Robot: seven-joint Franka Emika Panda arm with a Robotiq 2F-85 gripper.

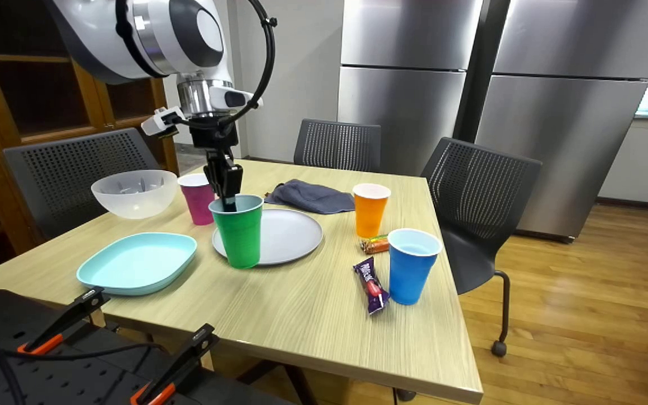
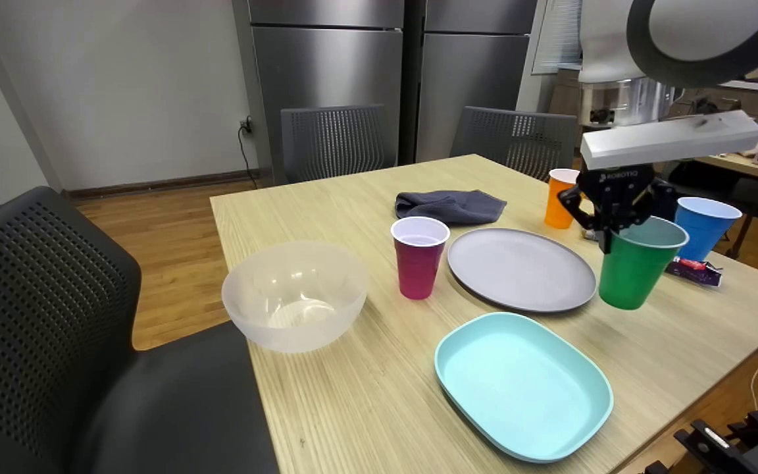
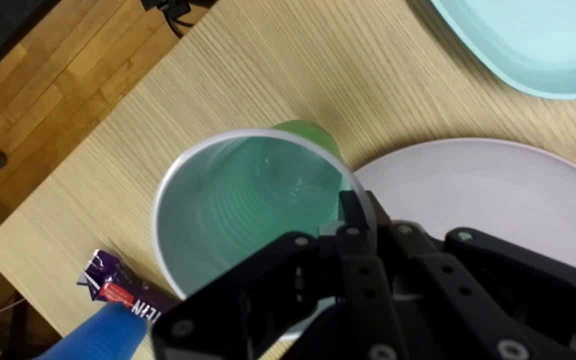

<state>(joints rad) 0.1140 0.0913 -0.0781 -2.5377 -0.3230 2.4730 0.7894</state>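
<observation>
My gripper point(image 3: 368, 202) is shut on the rim of a green cup point(image 3: 228, 200), with one finger inside the cup and one outside. No contents show in the cup. In an exterior view the green cup point(image 2: 635, 270) leans slightly, its mouth up; whether its base touches anything I cannot tell. Beside it lies a flat grey plate point(image 1: 293, 236), partly hidden behind the cup in that view. The gripper point(image 1: 228, 205) points down, and its inner fingertip is hidden by the cup wall. A purple-wrapped bar point(image 3: 128, 290) and a blue cup point(image 3: 103, 335) stand near in the wrist view.
On the table are a light-blue tray point(image 1: 138, 261), a frosted bowl point(image 2: 293, 296), a maroon cup point(image 2: 417, 263), a dark cloth point(image 1: 313, 197), an orange cup point(image 1: 370, 211) and an orange-wrapped snack point(image 1: 376, 244). Chairs point(image 1: 478, 185) surround the table; black clamps point(image 1: 180, 360) sit at its near edge.
</observation>
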